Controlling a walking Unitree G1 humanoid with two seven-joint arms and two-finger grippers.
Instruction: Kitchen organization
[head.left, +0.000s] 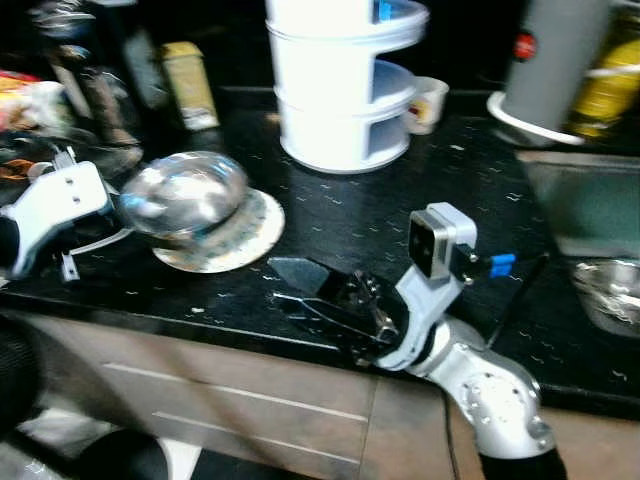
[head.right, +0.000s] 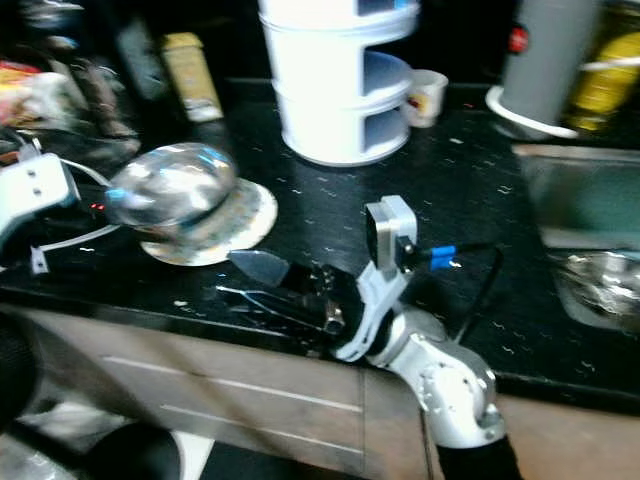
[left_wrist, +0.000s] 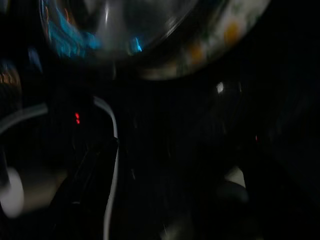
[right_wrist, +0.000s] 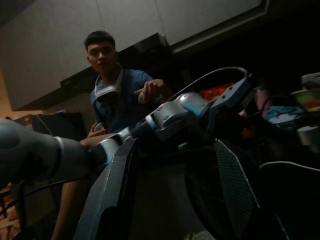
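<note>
A shiny steel bowl (head.left: 188, 192) lies right side up on a patterned plate (head.left: 250, 232) on the black counter (head.left: 350, 220). My left arm's white wrist (head.left: 60, 200) hovers just left of the bowl, pointing at it. In the dark left wrist view, the bowl (left_wrist: 115, 25) and the plate's rim (left_wrist: 225, 35) are close ahead. My right gripper (head.left: 298, 286) hovers over the counter's front edge, right of the plate, open with nothing between its fingers (right_wrist: 110, 195).
At the back stand a white tiered container (head.left: 340, 90), a small cup (head.left: 425, 100), a yellowish box (head.left: 190, 85) and a grey cylinder (head.left: 555, 60). A sink (head.left: 590, 205) with a steel bowl (head.left: 610, 290) is at right. A person (right_wrist: 120, 100) sits beyond the left arm.
</note>
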